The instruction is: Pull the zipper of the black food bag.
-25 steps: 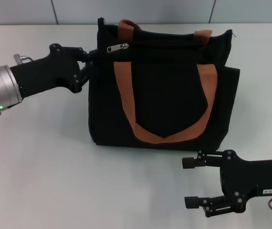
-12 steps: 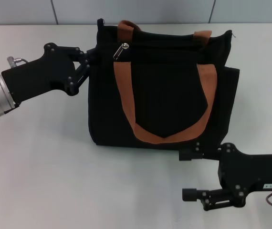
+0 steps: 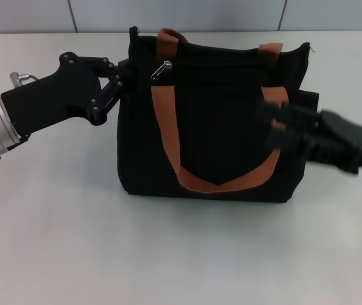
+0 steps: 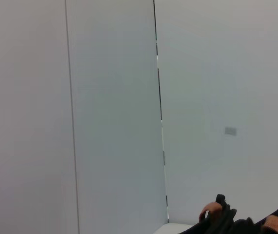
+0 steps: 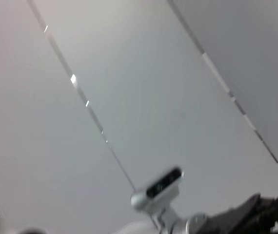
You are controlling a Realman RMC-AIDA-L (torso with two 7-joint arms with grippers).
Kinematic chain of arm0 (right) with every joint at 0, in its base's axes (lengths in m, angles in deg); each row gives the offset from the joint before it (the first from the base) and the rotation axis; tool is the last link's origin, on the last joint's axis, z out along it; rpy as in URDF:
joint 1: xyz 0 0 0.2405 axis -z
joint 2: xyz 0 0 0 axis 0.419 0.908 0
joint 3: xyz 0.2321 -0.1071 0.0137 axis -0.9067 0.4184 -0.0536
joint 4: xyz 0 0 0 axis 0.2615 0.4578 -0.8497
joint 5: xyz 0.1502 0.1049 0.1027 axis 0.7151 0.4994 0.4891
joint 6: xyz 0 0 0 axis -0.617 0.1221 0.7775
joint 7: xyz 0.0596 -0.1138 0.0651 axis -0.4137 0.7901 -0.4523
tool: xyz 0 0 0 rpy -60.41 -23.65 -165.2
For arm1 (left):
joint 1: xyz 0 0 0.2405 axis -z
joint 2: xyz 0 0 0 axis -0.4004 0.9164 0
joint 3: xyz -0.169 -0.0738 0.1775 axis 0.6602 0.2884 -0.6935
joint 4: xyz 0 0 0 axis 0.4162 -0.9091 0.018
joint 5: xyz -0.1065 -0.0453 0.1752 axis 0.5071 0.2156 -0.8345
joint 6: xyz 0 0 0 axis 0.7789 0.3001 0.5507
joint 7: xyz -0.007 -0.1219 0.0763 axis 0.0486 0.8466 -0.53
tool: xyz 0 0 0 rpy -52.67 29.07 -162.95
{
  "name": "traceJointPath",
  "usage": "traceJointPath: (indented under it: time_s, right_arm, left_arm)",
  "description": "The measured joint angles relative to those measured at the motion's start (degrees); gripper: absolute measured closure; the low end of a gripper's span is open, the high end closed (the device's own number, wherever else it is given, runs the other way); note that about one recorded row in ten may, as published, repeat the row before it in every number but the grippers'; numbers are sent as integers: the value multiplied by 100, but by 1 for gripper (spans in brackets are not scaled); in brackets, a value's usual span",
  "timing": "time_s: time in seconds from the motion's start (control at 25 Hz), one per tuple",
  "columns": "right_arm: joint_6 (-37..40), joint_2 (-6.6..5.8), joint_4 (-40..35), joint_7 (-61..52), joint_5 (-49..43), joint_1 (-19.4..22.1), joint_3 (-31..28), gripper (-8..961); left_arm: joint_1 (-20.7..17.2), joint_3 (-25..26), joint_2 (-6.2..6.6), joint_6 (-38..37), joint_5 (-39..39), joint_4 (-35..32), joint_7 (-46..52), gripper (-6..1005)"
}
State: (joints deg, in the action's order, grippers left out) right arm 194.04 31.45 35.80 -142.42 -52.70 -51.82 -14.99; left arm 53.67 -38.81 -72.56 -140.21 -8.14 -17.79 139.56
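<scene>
Here one black food bag (image 3: 219, 127) stands, left claw (image 3: 127, 73) clenched on its corner; right claw (image 3: 282, 124) unclear.

The black food bag (image 3: 216, 136) stands upright, its silver zipper (image 3: 162, 70) tilted near the top-left corner.

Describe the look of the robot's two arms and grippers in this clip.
The left arm has a silver metal cylinder wrist with a small green light, carrying a matte black angular left gripper with visible screw heads and linkage bars. The right gripper and its forearm are also black, motion-blurred; a thin grey cable loop shows near its wrist.
</scene>
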Motion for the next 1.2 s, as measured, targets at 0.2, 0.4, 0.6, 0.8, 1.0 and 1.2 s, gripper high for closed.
traceJointPath:
  time_s: [0.2, 0.4, 0.6, 0.8, 1.0, 1.2]
  right_arm:
    - [-442, -45, -10, -1049, 353, -358, -9, 119]
    - [-780, -18, -10, -1459, 359, -647, 12, 118]
    - [-1084, -10, -18, -1869, 324, -955, 66, 118]
    - [-1406, -53, -125, -2460, 239, -1236, 283, 119]
    - [-1696, -143, -375, -3414, 228, -1482, 765, 118]
    - [-1913, -230, -377, -4190, 88, -1777, 1018, 118]
  left_arm:
    - [4, -1, -1, 163, 1, 88, -7, 975]
    - [8, -1, 0, 371, 3, 121, -54, 974]
    - [6, -1, -1, 626, 4, 177, -173, 974]
    - [-2, -4, 2, 647, 6, 289, -325, 974]
    - [-10, -8, 3, 633, 3, 293, -331, 974]
    - [-19, -10, -6, 609, 8, 310, -339, 974]
